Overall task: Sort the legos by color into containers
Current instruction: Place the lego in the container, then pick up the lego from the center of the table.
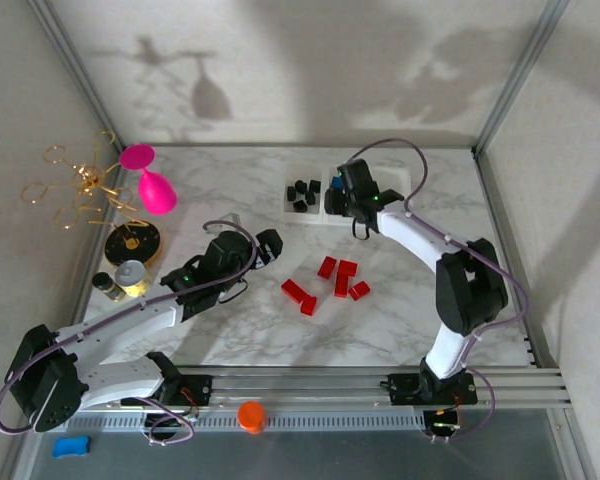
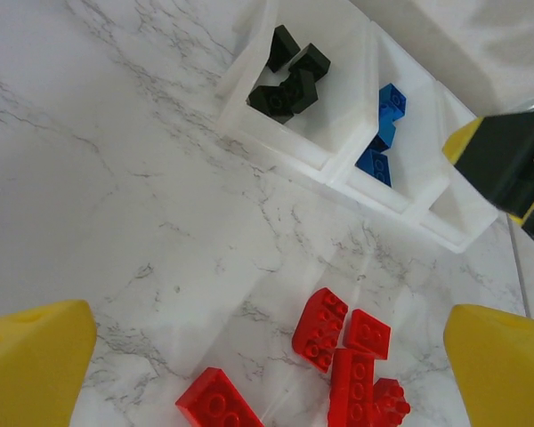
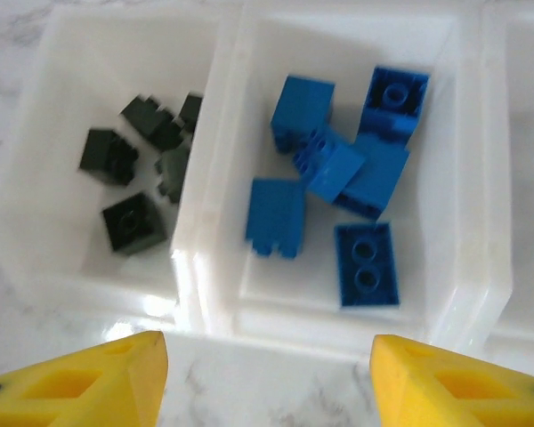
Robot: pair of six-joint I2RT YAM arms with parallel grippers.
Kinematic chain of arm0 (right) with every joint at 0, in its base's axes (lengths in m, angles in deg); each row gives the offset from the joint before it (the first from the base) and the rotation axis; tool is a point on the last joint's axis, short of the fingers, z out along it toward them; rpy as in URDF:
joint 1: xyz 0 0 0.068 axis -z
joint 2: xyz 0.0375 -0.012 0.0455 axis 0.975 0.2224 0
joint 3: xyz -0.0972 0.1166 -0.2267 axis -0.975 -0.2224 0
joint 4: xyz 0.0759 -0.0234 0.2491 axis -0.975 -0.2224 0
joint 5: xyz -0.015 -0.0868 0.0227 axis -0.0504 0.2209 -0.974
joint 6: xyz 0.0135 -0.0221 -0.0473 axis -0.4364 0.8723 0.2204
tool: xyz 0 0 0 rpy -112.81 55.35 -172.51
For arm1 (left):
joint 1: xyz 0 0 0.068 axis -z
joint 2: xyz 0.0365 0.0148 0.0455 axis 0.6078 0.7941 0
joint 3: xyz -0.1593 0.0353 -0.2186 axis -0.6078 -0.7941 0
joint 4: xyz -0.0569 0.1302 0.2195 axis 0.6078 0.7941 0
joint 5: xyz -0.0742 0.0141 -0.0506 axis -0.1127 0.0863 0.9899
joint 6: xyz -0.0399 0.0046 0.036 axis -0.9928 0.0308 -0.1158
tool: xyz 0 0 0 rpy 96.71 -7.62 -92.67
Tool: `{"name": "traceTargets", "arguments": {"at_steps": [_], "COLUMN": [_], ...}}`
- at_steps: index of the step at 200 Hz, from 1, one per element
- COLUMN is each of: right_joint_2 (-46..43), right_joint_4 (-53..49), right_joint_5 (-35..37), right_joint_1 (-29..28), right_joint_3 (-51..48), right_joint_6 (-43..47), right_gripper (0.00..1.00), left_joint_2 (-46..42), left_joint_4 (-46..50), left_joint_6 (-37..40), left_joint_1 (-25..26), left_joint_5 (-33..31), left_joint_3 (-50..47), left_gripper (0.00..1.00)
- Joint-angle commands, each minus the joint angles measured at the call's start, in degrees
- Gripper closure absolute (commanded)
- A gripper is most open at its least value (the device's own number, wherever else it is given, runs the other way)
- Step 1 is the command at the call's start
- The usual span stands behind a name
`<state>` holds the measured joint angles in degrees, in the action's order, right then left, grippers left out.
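Though partly sorted, split between tray [image 3: 222, 267] and marble top [image 1: 220, 190]. Piled in the middle one of the tray's 3 compartments: 6 blue bricks [image 3: 367, 262], jumbled and touching, some studs up, some on their sides. In the compartment to the left: black bricks [image 3: 133, 218], a loose handful. Parked near the far edge of the marble, that tray. Loose on the marble, well apart from the tray and nearer the arm bases: red bricks [image 1: 340, 280], bunched in a small scatter, several touching. Poised directly above the tray: right gripper [image 3: 271, 378], 2 yellow fingers [image 3: 80, 378] spread wide, gripping nothing. High over the marble just left of the red bricks: left gripper [image 2: 267, 365], fingers likewise parted wide, pinching nothing. Farther out, near the left edge: pink goblet [image 1: 158, 192].
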<state>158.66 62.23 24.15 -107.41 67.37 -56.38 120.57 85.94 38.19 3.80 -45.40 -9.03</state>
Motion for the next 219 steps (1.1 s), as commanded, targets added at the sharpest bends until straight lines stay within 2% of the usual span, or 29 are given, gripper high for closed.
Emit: {"name": "traceTargets", "arguments": {"at_steps": [1,44,65,89,114,178,219], "right_joint_2": [-3.13,-4.49,-4.93,-3.51,-4.62,1.5,7.84], "right_joint_4": [-3.7,-5.69,-1.78,-3.24,-1.06,-4.3,-6.14], "right_joint_5": [-2.68,-1.63,-2.51,2.81,5.41,9.88,10.78], "right_joint_1": [-2.58,-8.52,-12.25,-15.22,-17.44,-17.77,-16.74], "right_joint_3": [-4.35,-9.56,-13.94,-15.26,-19.06,-16.25,-8.87], "right_joint_6": [-3.1,-9.2,-12.16,-16.34,-20.03,-22.0,-19.37], "right_gripper": [0.38,0.38,0.39,0.42,0.45,0.45,0.45], "left_joint_2": [-1.04,-2.04,-2.5,-3.19,-3.85,-1.96,-1.39], "left_joint_4": [-0.03,0.82,1.19,0.72,0.61,3.36,3.95], "left_joint_6": [-1.02,-4.13,-5.16,-5.69,-4.7,-4.07,-3.47], "left_joint_1": [1.25,2.94,3.46,3.83,4.21,4.21,4.12], "left_joint_5": [0.18,-1.1,-1.84,-0.55,0.12,-1.15,-1.16], "left_joint_3": [1.19,-0.2,-1.48,-2.17,-2.18,-0.24,0.1], "left_gripper": [0.0,0.0,0.0,0.0,0.0,0.0,0.0]}}
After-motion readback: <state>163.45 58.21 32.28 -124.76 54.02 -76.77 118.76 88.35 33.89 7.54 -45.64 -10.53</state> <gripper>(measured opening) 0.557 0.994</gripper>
